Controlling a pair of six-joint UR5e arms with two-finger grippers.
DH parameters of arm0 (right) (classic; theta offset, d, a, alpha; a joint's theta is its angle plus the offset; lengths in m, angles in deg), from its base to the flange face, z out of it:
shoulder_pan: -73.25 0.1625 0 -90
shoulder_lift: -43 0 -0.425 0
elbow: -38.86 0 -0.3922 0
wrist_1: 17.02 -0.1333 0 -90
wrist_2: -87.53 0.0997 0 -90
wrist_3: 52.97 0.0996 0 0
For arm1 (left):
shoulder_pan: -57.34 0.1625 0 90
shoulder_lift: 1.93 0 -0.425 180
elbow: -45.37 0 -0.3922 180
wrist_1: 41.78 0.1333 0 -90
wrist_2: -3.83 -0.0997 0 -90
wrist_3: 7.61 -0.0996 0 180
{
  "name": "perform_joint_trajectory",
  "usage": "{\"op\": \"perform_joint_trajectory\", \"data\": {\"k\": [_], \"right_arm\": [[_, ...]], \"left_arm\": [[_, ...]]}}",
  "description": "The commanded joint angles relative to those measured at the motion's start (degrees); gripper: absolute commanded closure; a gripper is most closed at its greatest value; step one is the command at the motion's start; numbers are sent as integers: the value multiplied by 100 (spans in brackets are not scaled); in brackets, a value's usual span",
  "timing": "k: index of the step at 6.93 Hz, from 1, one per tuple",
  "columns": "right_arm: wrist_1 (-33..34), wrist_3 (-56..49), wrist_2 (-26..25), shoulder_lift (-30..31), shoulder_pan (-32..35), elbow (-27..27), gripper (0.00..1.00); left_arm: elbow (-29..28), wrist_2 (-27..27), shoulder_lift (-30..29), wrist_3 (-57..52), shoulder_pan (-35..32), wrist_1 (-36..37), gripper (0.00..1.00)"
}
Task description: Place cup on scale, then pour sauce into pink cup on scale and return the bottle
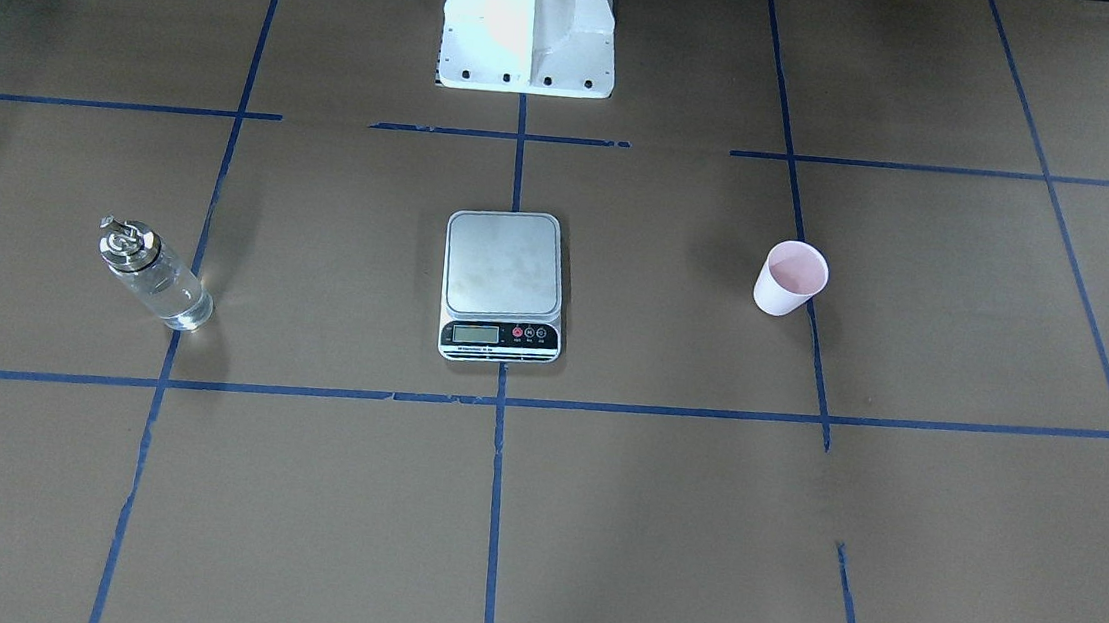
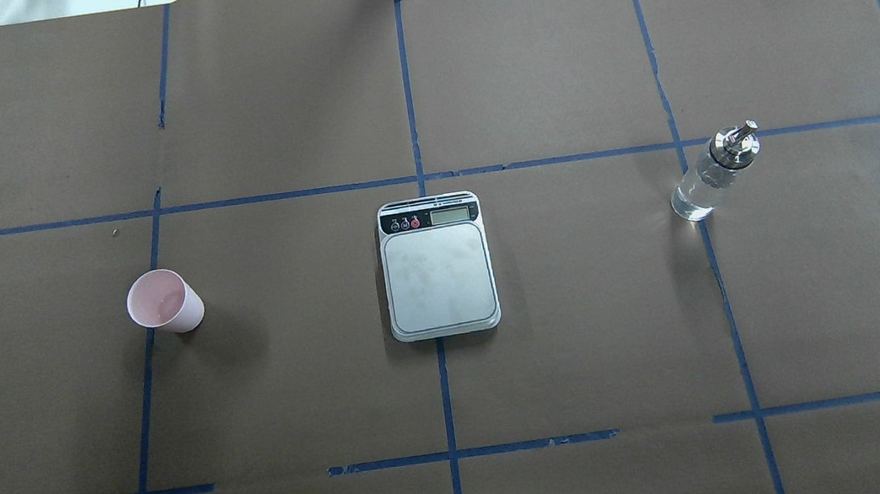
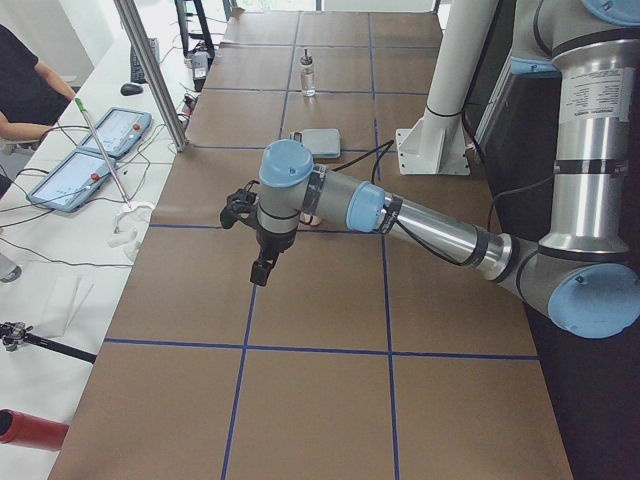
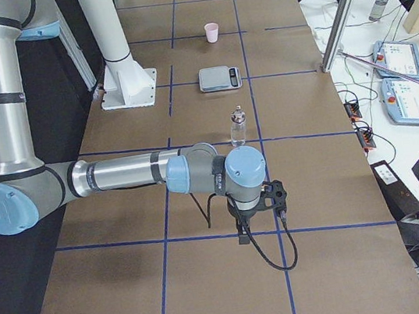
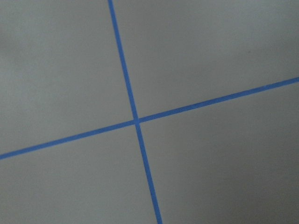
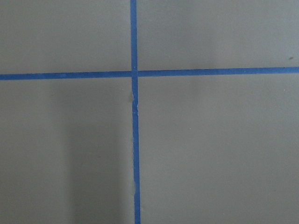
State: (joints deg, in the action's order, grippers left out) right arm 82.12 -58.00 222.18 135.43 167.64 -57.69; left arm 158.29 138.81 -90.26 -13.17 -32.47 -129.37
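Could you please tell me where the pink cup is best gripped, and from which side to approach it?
Grip the cup across its outer wall just under the rim, coming from the robot's own left, away from the scale. It stands upright, mouth up, nothing beside it, and narrows toward its base, so a high hold probably will not slip.

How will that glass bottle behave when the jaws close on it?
The glass bottle looks smooth and clear, so probably slippery and breakable. It stands tall on a narrow base with a metal pour-spout on top, so a sideways push would likely tip it.
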Motion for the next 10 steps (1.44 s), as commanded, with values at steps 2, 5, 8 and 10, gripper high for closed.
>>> {"op": "perform_joint_trajectory", "data": {"k": [2, 5, 8, 10], "right_arm": [[0, 11, 44, 4, 0, -222, 0], [-70, 10, -9, -260, -62, -277, 0], [-202, 11, 1, -67, -62, -197, 0], [-202, 28, 0, -75, -62, -198, 0]], "left_arm": [[107, 626, -681, 1073, 278, -110, 0], [265, 225, -677, 3384, 1313, -606, 0], [327, -1248, 121, 6971, 3207, -2960, 0], [327, -2114, 70, 7876, 4336, -2975, 0]]}}
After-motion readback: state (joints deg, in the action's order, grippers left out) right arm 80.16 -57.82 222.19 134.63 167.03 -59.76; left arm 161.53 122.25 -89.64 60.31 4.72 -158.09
